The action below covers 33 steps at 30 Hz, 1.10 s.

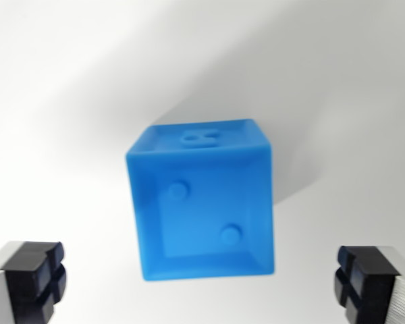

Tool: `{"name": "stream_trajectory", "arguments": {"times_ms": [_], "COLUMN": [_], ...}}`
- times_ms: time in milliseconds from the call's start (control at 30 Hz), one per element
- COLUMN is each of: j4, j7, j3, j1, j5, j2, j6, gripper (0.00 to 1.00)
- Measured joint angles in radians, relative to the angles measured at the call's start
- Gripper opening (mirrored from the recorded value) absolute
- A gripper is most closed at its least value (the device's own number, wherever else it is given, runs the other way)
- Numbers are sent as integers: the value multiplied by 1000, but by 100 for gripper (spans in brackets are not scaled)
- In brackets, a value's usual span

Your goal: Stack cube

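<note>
One blue plastic cube (201,202), two raised dots on face; hand (201,287) wide open, empty, black ridged pads (37,277).

Bright blue cube (202,202), two raised dots on one face, embossed marks on another. Plain white tabletop (67,81), grey shadows. Black fingertips (35,277), silver-grey behind.

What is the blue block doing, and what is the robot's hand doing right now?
blue cube: sitting alone on the white surface, nothing stacked on it, not held, two raised dots on the face toward the camera.
hand: open, its fingers wide apart on either side of the cube, touching nothing.
</note>
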Motion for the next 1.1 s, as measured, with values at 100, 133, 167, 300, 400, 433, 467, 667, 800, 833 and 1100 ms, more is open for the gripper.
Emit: {"name": "stream_trajectory", "arguments": {"times_ms": [100,133,167,300,400,433,467,667,800,833,1100], "j4": [9,11,13,22,30,31,34,44,48,49,49], "j7": [-14,-18,-20,-31,-36,-36,-37,-37,-37,-37,-37], "j3": [11,16,19,39,52,54,58,73,78,79,79], "j1": [-6,-9,-11,-28,-41,-43,-47,-62,-68,-68,-69], "j5": [19,25,28,42,45,46,46,46,46,46,46], "j2": [46,60,67,115,145,150,160,201,215,217,217], "j6": [36,48,53,92,115,119,127,156,168,170,170], "gripper": [100,100,100,100,100,100,100,100,100,0,0]}}
